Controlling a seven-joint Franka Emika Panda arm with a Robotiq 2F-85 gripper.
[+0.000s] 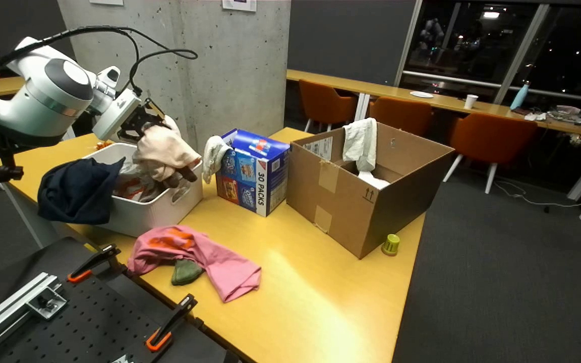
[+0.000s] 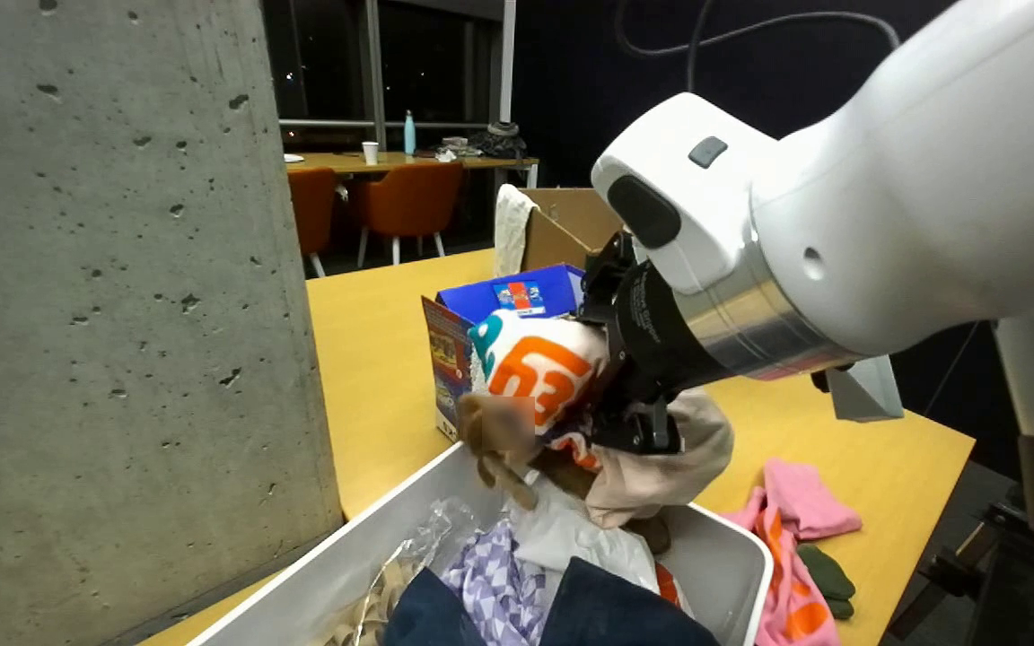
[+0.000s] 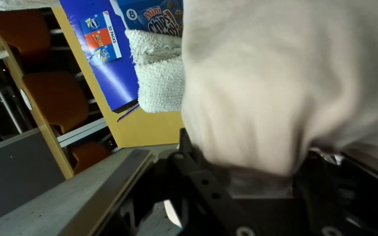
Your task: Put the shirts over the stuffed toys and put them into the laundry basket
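Over the laundry basket (image 1: 141, 217), a pale plastic bin, my gripper (image 1: 147, 121) reaches in from the side. In the wrist view its fingers stand wide apart, with blurred cream cloth bulging between them. That cloth is the cream shirt (image 1: 167, 151), its printed part showing orange and teal letters in an exterior view. From the shirt poke the head and limbs of the brown stuffed toy (image 2: 481, 431), just above the basket's contents. On the table before the basket lies the pink shirt (image 1: 220, 262). The green stuffed toy (image 1: 185, 273) sticks out from under it.
A navy garment (image 1: 78, 191) hangs over the basket rim; purple checked cloth (image 2: 501, 583) and clear plastic lie inside. Next to the basket stand a blue carton (image 1: 270, 151) with a white sock (image 1: 214, 156) and a big cardboard box (image 1: 331, 201). A concrete pillar (image 2: 122, 314) rises close by.
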